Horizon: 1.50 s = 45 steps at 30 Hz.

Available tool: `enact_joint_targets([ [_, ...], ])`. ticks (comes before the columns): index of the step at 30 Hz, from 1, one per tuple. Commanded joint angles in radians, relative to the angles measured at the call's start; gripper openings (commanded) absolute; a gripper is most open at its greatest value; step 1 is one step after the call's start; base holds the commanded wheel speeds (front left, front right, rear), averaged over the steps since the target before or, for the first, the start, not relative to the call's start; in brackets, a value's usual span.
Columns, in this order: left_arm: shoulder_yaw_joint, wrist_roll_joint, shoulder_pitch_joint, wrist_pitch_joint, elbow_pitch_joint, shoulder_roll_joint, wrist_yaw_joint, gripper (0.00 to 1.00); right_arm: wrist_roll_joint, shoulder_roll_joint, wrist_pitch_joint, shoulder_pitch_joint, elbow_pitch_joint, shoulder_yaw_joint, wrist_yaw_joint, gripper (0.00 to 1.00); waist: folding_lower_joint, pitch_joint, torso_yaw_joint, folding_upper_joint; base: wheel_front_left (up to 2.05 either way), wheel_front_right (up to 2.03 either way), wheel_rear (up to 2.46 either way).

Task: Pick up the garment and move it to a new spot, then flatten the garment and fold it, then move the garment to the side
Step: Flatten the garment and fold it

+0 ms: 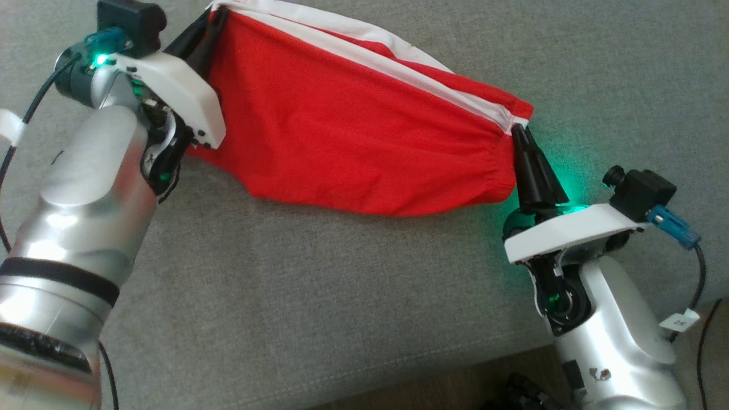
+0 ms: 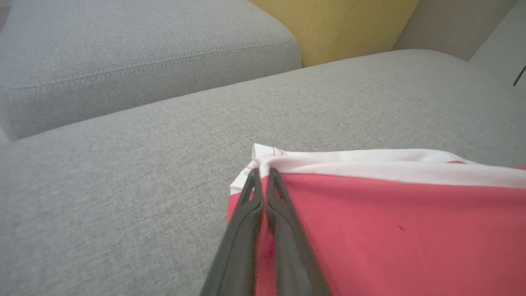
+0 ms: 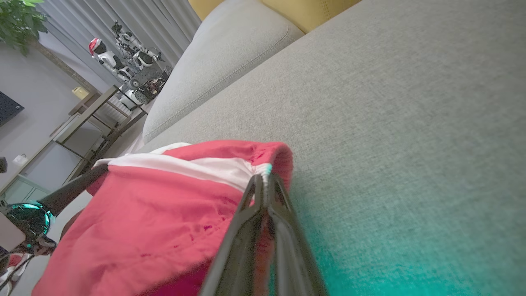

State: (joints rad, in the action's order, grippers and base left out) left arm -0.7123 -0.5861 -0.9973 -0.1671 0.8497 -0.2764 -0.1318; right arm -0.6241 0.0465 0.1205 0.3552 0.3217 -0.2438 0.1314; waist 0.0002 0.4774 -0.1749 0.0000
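Red garment [image 1: 353,142] stretched left-to-right between both hands, left hand [image 1: 212,20] and right hand [image 1: 519,134] each pinched on an end, above sofa seat [image 1: 342,296].

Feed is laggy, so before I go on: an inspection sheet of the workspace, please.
Surface: grey sofa, bare fabric.
Job's things: red garment with a white band, held stretched between both hands.
Clutter: another red-and-white cloth off to the left.
Grippers: left hand shut on one top corner; right hand shut on the other.
Cables: black cable by the left arm; blue-plugged cable by the right wrist; both off the garment.
Surroundings: yellow cushion, shelf, plant.
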Motion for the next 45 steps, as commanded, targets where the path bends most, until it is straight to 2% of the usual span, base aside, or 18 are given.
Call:
enact_joint_targets([
  [1, 0.016, -0.016, -0.053, -0.019, -0.004, -0.03, 0.001, 1.0, -0.01, 0.004, 0.016, 0.01, -0.026, -0.027, -0.001, 1.0, -0.0002, 0.005, -0.003, 0.0, 0.0, 0.0, 0.0],
  [6, 0.024, -0.049, -0.036, -0.08, 0.046, -0.002, 0.003, 1.0, 0.042, 0.004, 0.039, -0.004, -0.045, -0.017, -0.001, 1.0, -0.0002, -0.016, 0.021, 0.0, 0.0, 0.0, 0.0],
  [10, 0.057, -0.038, 0.026, -0.093, 0.008, 0.026, 0.047, 1.0, 0.114, 0.004, 0.035, -0.047, -0.09, 0.025, -0.001, 1.0, -0.0002, -0.051, 0.055, 0.0, 0.0, 0.0, 0.0],
  [19, 0.255, 0.103, 0.33, -0.094, -0.427, 0.014, 0.247, 1.0, 0.333, 0.008, 0.019, -0.14, -0.267, 0.159, -0.001, 1.0, -0.0002, -0.141, 0.11, 0.0, 0.0, 0.0, 0.0],
  [22, 0.31, 0.148, 0.433, -0.094, -0.555, 0.01, 0.293, 1.0, 0.395, 0.007, 0.009, -0.166, -0.316, 0.2, -0.001, 1.0, -0.0002, -0.174, 0.123, 0.0, 0.0, 0.0, 0.0],
  [25, 0.348, 0.18, 0.533, -0.095, -0.64, 0.003, 0.32, 1.0, 0.445, 0.006, -0.004, -0.192, -0.346, 0.214, -0.001, 1.0, -0.0002, -0.207, 0.13, 0.0, 0.0, 0.0, 0.0],
  [33, 0.381, 0.216, 0.686, -0.095, -0.694, -0.012, 0.351, 1.0, 0.489, 0.005, -0.038, -0.261, -0.369, 0.231, -0.001, 1.0, -0.0002, -0.257, 0.14, 0.0, 0.0, 0.0, 0.0],
  [45, 0.392, 0.224, 0.722, -0.095, -0.675, -0.01, 0.339, 1.0, 0.476, 0.004, -0.056, -0.293, -0.375, 0.233, -0.001, 1.0, -0.0002, -0.275, 0.14, 0.0, 0.0, 0.0, 0.0],
])
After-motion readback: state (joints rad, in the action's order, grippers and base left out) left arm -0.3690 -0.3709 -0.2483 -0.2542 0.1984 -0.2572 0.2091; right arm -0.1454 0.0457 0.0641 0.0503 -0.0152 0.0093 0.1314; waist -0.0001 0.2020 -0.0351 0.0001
